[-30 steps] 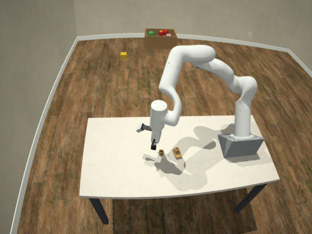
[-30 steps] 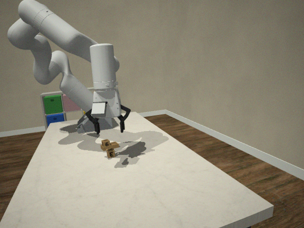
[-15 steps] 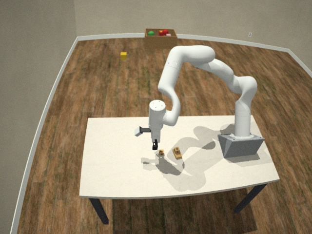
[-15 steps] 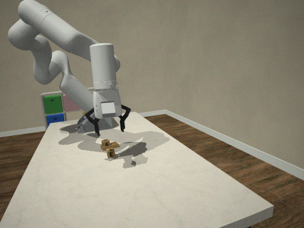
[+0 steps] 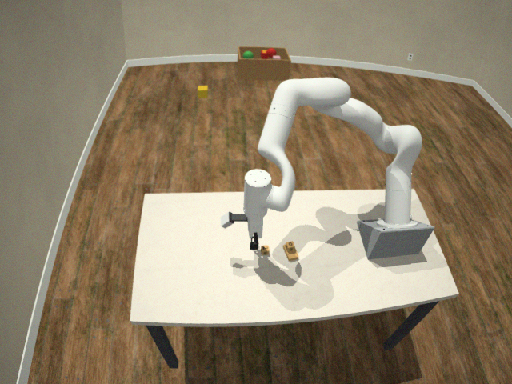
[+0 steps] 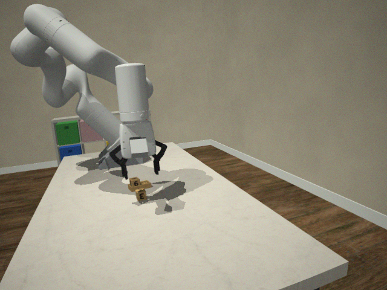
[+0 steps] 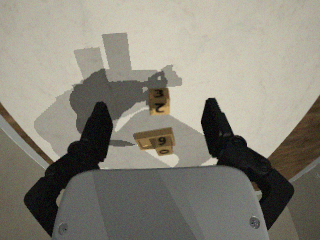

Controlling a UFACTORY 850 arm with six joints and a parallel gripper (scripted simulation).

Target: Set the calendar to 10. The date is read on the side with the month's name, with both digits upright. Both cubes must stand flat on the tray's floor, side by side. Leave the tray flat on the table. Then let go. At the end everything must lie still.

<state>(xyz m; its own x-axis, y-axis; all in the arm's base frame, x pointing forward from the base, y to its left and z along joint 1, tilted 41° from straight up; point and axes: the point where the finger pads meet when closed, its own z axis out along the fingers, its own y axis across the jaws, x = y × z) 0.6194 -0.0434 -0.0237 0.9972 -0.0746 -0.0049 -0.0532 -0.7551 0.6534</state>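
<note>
Item 1: white six-joint arm (image 5: 278, 128) (image 6: 75, 43), its grey base (image 5: 397, 243) at 3 o'clock from the tray in the top view.

Item 2: black pincer (image 5: 254, 248) (image 6: 141, 175) (image 7: 156, 111), fingers wide apart, nothing between them; raised above the desk (image 5: 186, 289) (image 6: 187, 249) (image 7: 240, 50), at 10 o'clock from the loose cube in the top view.

Item 3: loose wooden number cube (image 5: 265, 250) (image 6: 141, 194) (image 7: 159, 101), on the desk outside the tray, at 9 o'clock from it in the top view. An upside-down 3 faces the exterior view; the wrist view also shows a 2.

Item 4: wooden calendar tray (image 5: 293, 257) (image 6: 134, 188) (image 7: 152, 133), resting on the desk.

Item 5: second wooden number cube (image 5: 290, 246) (image 6: 134, 182) (image 7: 163, 143), in the tray; 0 on top, a 6 or 9 on one side. The calendar does not read 10.

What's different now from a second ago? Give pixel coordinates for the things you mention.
The gripper (image 5: 254, 243) (image 6: 141, 175) (image 7: 156, 111) has turned, its camera mount swinging round, and shifted slightly toward the loose cube (image 5: 265, 250) (image 6: 141, 194) (image 7: 159, 102). Nothing was grasped or released. That cube, the tray (image 5: 293, 256) (image 6: 146, 184) (image 7: 145, 142) and its cube (image 5: 290, 246) (image 6: 134, 182) (image 7: 164, 149) stayed put.
</note>
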